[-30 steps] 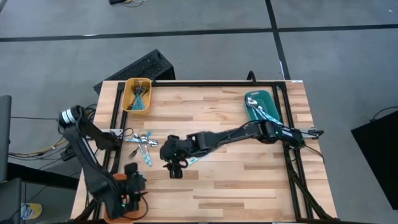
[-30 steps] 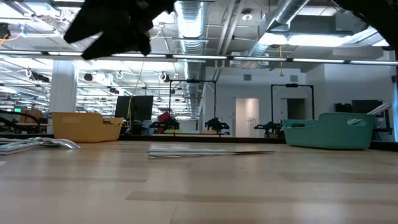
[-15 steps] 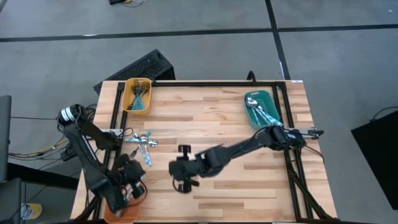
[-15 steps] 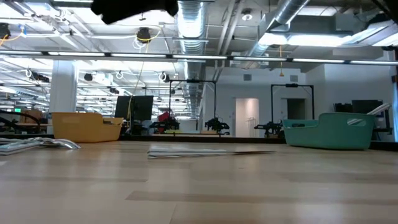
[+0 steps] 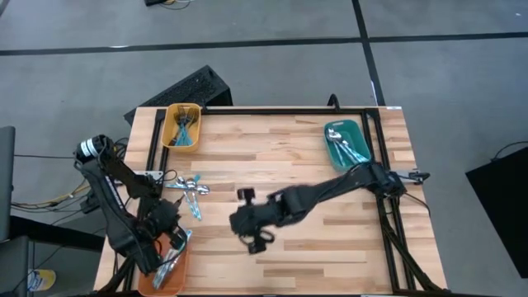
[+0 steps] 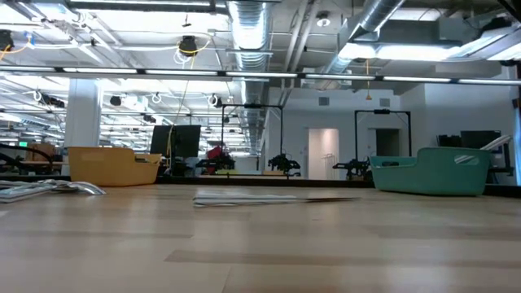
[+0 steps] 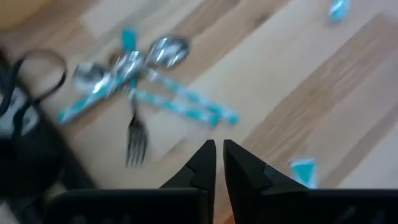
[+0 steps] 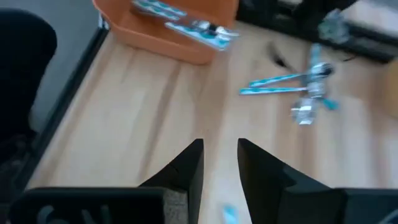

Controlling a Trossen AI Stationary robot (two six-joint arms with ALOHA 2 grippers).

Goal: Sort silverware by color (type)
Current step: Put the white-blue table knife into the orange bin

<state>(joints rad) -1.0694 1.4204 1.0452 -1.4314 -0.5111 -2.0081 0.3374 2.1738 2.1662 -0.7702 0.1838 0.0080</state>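
At lower left, the left tool [image 5: 162, 221] hangs closed and empty by the orange rectangular tray [image 5: 183, 262], the right tool [image 5: 257, 238] part-open at centre; next, picking from the blue-handled silverware [image 5: 188, 188] on the wooden surface [image 5: 313, 165].

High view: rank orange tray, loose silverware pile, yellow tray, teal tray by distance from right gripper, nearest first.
From the right gripper:
1. Loose silverware pile, left-centre of the table.
2. Orange tray, front-left corner; close to the pile's distance.
3. Yellow tray, back-left corner.
4. Teal tray, back right.
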